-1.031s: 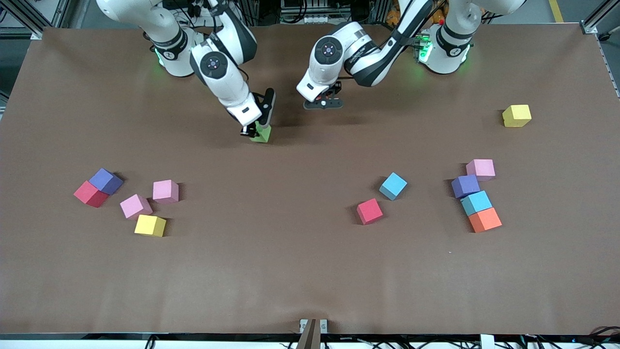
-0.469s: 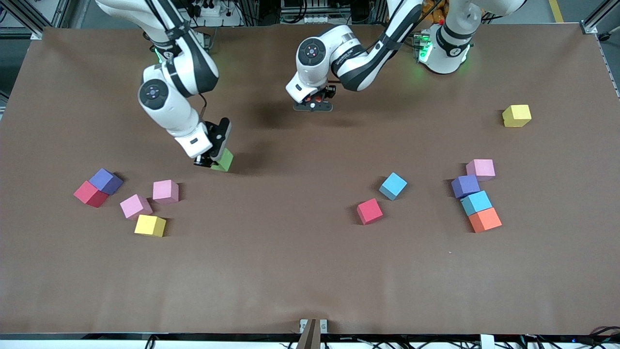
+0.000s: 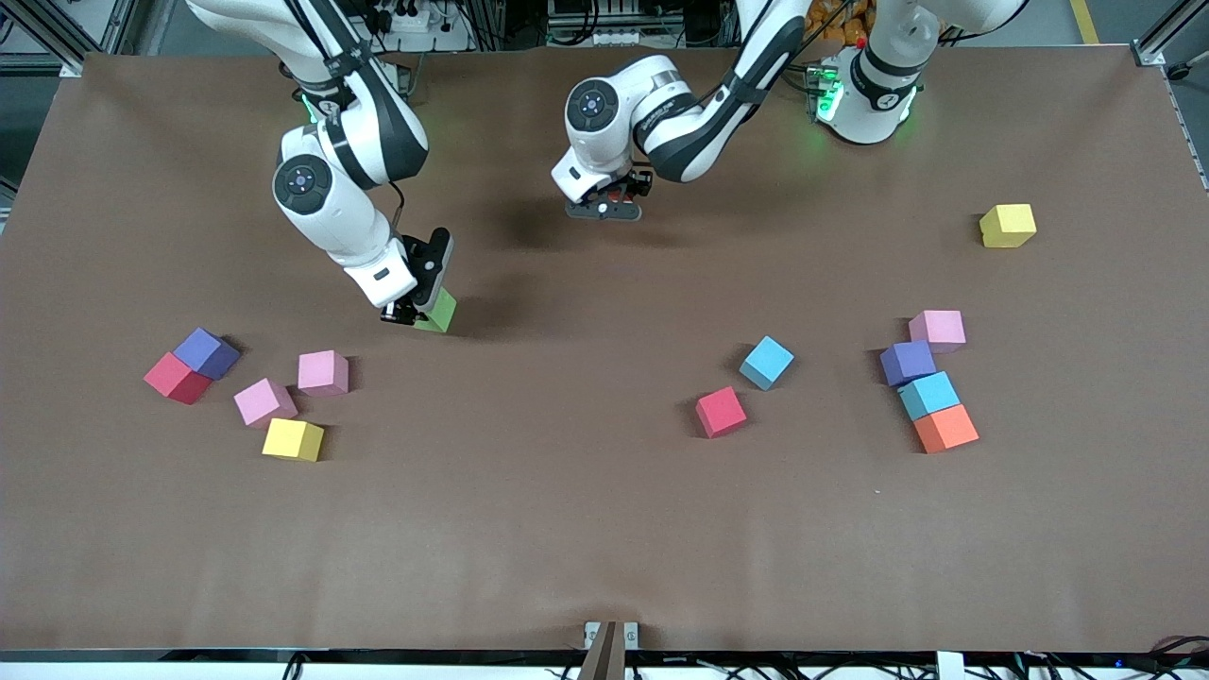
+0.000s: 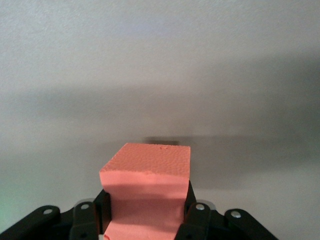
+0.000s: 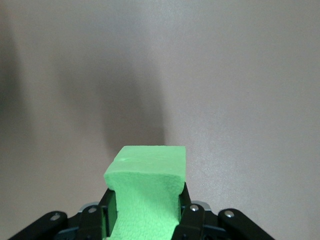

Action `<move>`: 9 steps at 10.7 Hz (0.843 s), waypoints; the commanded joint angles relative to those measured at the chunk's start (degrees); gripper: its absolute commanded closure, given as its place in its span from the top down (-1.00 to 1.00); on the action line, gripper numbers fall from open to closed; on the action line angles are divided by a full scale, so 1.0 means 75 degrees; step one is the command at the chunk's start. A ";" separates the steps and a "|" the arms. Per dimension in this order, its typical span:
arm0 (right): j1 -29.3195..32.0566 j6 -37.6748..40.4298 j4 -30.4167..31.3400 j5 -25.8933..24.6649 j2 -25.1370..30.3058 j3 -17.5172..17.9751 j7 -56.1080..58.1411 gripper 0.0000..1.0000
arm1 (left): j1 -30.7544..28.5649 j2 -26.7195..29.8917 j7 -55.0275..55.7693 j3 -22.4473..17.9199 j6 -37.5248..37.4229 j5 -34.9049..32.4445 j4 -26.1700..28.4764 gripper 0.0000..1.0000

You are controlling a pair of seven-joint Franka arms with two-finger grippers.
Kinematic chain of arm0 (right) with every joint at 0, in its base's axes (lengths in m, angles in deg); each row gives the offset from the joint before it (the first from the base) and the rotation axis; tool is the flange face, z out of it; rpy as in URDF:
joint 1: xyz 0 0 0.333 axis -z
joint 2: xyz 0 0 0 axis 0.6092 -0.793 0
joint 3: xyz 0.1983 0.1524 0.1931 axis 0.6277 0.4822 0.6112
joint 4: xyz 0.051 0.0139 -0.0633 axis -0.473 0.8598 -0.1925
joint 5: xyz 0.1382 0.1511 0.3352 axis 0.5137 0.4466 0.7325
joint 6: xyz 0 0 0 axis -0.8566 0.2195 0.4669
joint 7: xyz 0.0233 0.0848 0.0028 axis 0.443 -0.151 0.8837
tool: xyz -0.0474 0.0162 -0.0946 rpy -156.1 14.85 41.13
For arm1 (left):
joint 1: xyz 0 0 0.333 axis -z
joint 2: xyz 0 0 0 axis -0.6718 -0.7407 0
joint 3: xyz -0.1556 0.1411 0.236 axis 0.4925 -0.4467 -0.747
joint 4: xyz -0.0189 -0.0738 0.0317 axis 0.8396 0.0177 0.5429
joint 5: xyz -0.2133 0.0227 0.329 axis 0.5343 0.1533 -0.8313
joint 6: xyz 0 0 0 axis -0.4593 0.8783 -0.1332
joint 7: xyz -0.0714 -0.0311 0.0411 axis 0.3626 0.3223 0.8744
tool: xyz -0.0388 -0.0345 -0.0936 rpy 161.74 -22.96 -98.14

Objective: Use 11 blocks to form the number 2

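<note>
Green block [image 3: 438, 311] pinched in right claw [image 3: 413, 314], orange block [image 4: 145, 192] in left claw [image 3: 604, 202], both arms bent downward.

The right gripper [image 3: 416, 316] pinches a green block [image 3: 438, 311], the left gripper [image 3: 604, 203] an orange-red block [image 4: 145, 190].

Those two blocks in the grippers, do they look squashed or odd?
Yes, slightly. The green block in the right gripper and the orange block in the left gripper both pinch inward where the fingers squeeze them.

The right gripper [image 3: 416, 315] carried its green block [image 3: 438, 311] toward the right arm's end of the table, while the left gripper [image 3: 604, 203] with its orange block [image 4: 146, 187] barely moved.
</note>
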 commanded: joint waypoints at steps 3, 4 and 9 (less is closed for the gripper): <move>0.0006 0.0035 0.0030 -0.0131 -0.0014 0.0042 -0.0076 -0.89 | 0.0478 -0.0502 0.0349 -0.0396 -0.0202 -0.0103 -0.0663 -0.83; -0.0041 -0.0046 0.0019 -0.0119 -0.0107 0.0042 -0.0088 -0.89 | 0.0537 -0.0585 0.0605 -0.0419 -0.0202 -0.0103 -0.0721 -0.83; 0.0006 0.0024 0.0019 -0.0119 -0.0108 0.0042 -0.0158 -0.89 | 0.0643 -0.0761 0.0878 -0.0420 -0.0202 -0.0126 -0.0769 -0.35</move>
